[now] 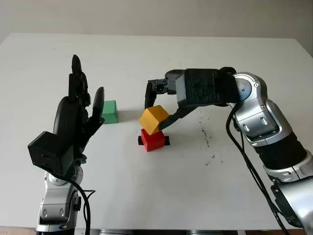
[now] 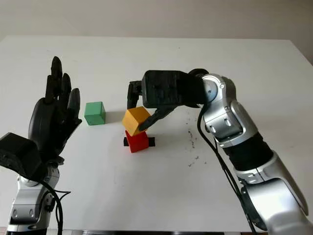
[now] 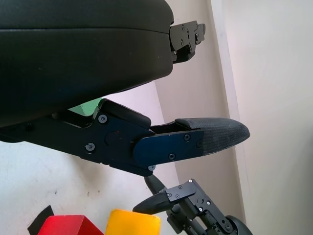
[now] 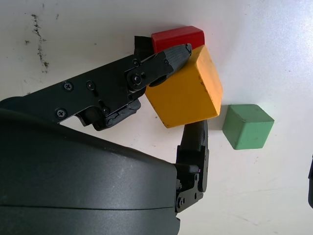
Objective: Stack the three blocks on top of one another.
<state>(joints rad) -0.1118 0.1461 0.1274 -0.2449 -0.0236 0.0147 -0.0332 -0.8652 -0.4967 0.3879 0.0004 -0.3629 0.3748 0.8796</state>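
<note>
On the white tabletop my right hand holds the yellow block tilted over the red block, so next I must level and lower it, left hand open at lower left.

This looks like a robotics lab or test room: a plain white table set against a bare pale wall, carrying only small coloured blocks and marked with dark scuffs.
</note>
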